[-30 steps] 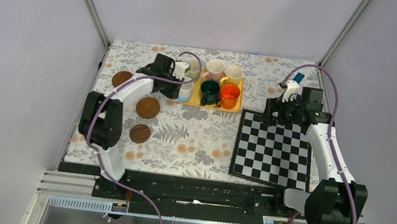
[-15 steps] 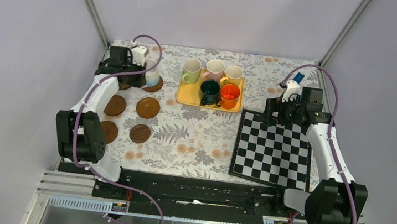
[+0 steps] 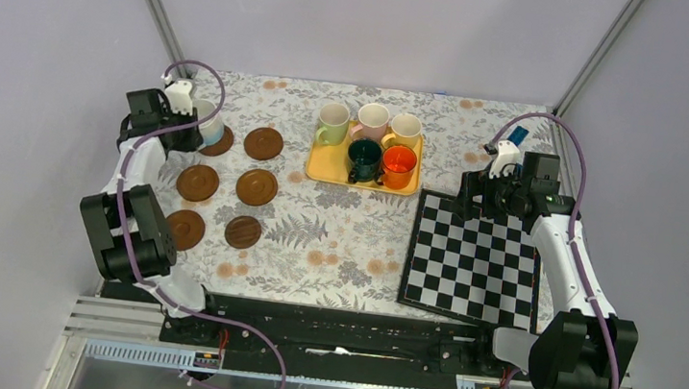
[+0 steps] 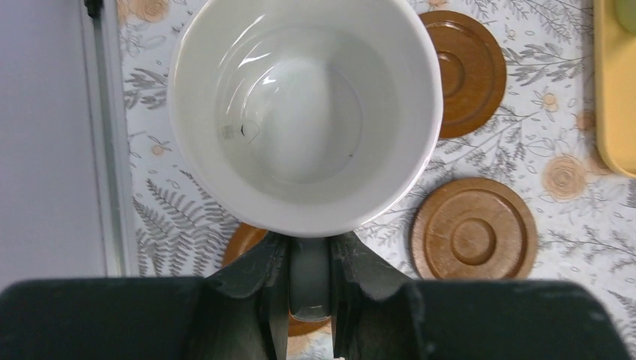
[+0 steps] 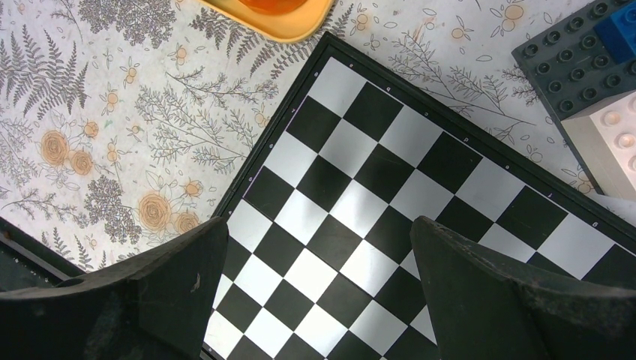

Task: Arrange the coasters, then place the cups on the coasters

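Observation:
My left gripper (image 3: 184,123) is shut on the handle of a white cup (image 3: 205,123), held upright over the far-left coaster (image 3: 221,143) at the back. From the left wrist the cup (image 4: 304,112) fills the view, its handle pinched between my fingers (image 4: 271,279), with that coaster (image 4: 238,244) hidden under it; I cannot tell if they touch. Several other wooden coasters (image 3: 256,186) lie in two columns beside it. Light green (image 3: 333,124), pink (image 3: 373,119), yellow (image 3: 406,129), dark green (image 3: 363,158) and orange (image 3: 399,166) cups stand on the yellow tray (image 3: 324,169). My right gripper (image 3: 471,199) hangs open and holds nothing.
A black-and-white chequered board (image 3: 474,261) lies at the right, under the right gripper (image 5: 319,247). Toy building blocks (image 5: 592,67) sit just beyond its far edge. A metal frame rail (image 4: 112,150) runs close along the table's left edge, near the held cup.
The left arm has carried the white cup from the tray leftwards to over the far-left coaster. The right arm has not moved.

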Motion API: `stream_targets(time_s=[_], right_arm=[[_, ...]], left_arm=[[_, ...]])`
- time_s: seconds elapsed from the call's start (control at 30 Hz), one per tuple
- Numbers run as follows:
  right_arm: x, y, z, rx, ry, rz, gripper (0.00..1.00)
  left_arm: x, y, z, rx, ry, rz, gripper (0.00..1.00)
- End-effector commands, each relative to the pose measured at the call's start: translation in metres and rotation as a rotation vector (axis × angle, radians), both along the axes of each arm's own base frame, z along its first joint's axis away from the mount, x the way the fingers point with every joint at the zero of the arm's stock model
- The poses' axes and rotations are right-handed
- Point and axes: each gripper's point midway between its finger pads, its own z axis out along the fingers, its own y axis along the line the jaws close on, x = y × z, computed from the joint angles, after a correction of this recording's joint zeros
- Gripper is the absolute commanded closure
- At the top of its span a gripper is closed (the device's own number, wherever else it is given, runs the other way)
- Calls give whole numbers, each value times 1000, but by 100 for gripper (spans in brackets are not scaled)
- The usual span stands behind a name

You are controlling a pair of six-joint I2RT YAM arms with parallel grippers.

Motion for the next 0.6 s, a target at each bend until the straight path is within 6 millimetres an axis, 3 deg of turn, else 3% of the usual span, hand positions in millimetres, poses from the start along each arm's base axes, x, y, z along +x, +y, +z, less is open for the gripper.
stream_targets(time_s=[0.0,0.57], right_arm=[[3,2,8,-4,-46,19,2],[4,0,6,-11,-36,7,2]], left_arm=[[38,13,41,77,-218,-109,100],[66,41,15,65,-186,-238,100]])
